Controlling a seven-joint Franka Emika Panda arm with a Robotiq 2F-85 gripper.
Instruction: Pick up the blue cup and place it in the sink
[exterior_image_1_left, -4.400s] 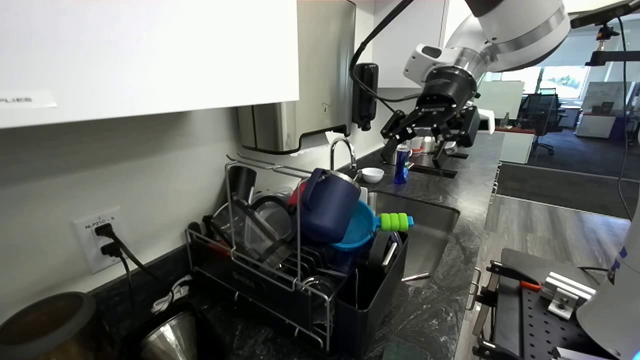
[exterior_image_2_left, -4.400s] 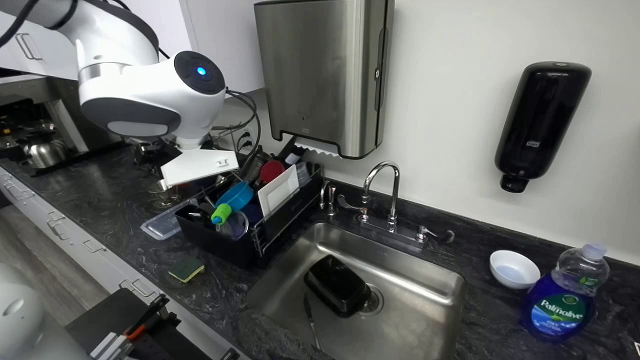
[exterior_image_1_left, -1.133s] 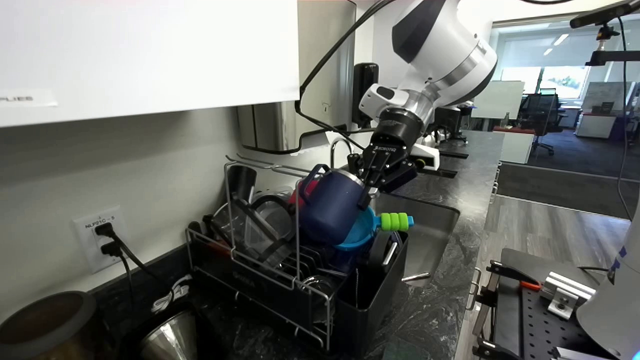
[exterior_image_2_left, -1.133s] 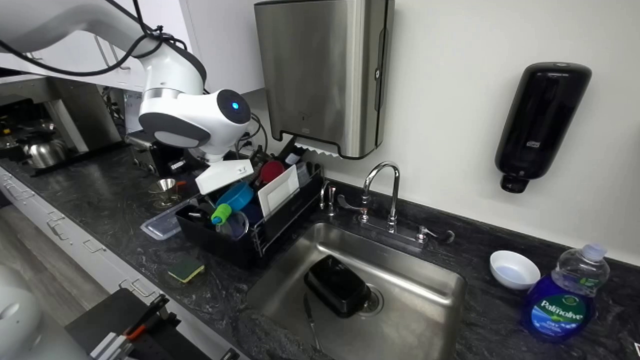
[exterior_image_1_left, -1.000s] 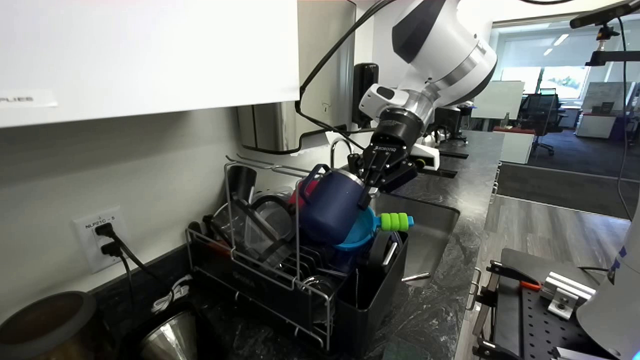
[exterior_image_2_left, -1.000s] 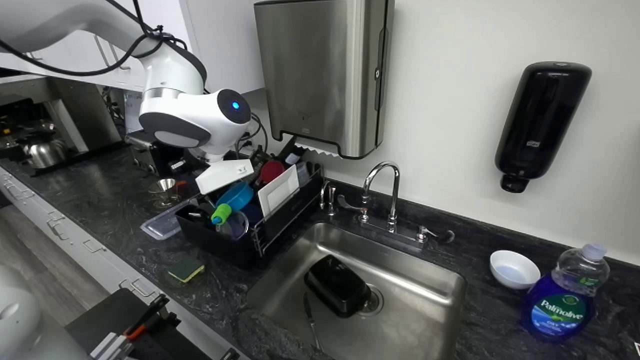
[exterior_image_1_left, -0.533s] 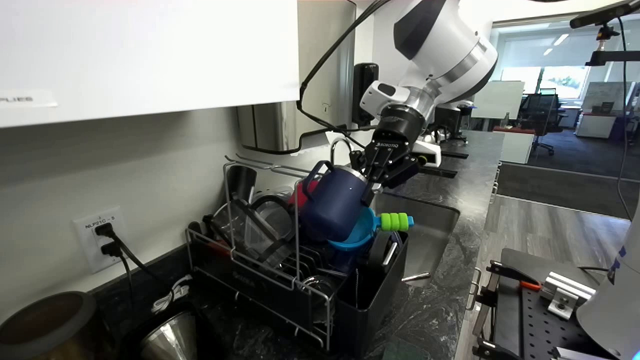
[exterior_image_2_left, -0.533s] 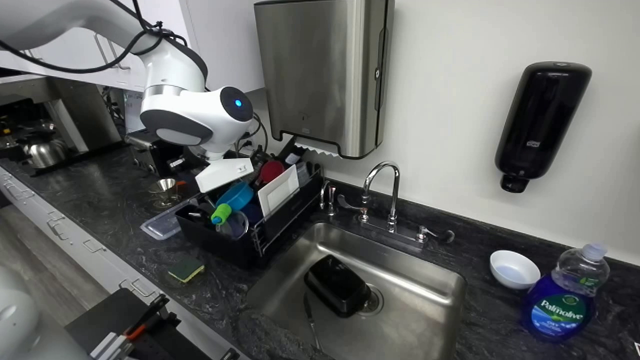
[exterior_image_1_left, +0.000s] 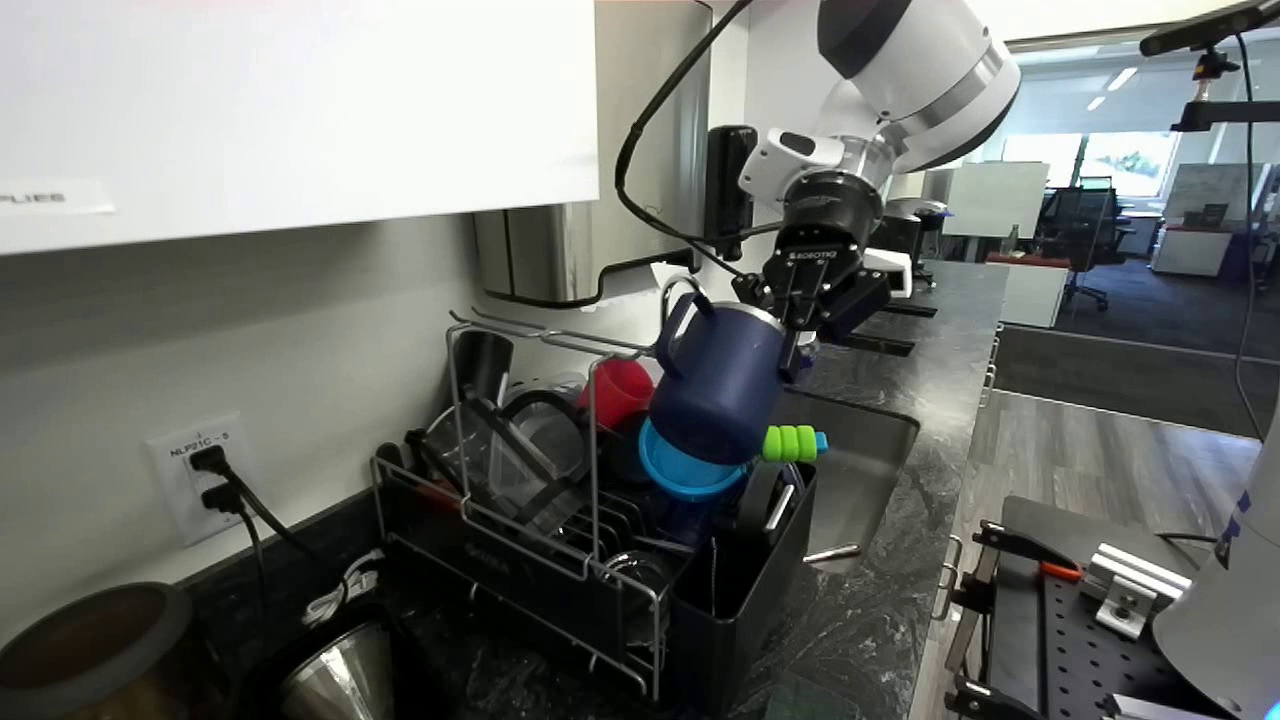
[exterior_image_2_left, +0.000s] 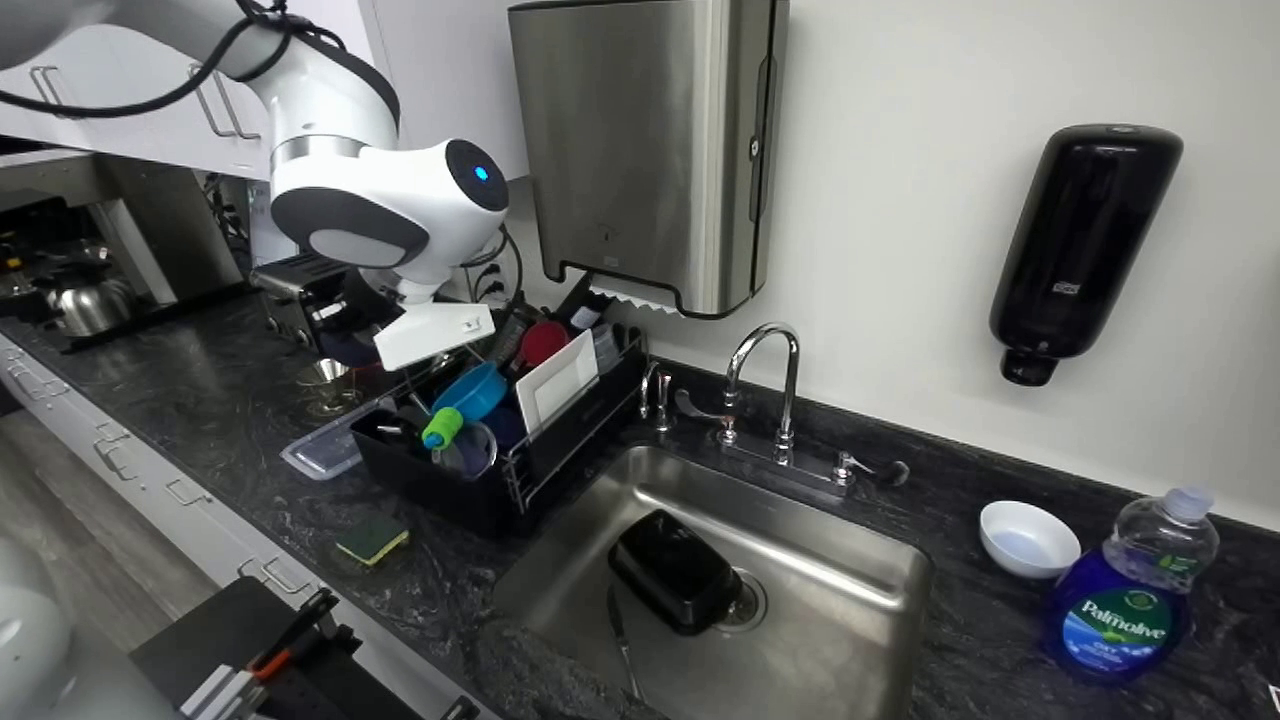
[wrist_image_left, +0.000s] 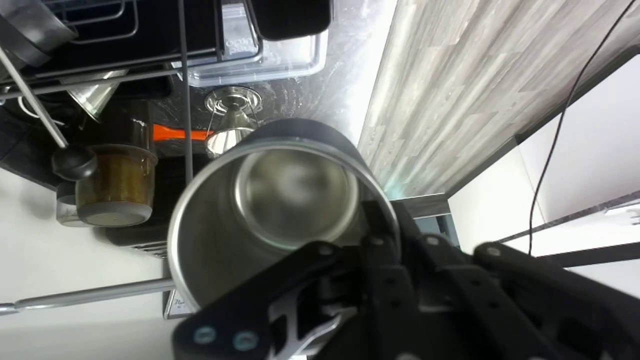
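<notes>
You worked over a dark marbled counter (exterior_image_1_left: 870, 600). Nearer, the outlet plate (exterior_image_1_left: 190, 480) read "NLP21C - 5". Farther, by the dish rack (exterior_image_1_left: 560, 580), your ROBOTIQ gripper (exterior_image_1_left: 788, 348) had its jaws clenched on the rim of the tilted navy mug (exterior_image_1_left: 720, 385). Beyond lay the sink (exterior_image_1_left: 860, 450), then the Palmolive bottle (exterior_image_2_left: 1125, 610).
</notes>
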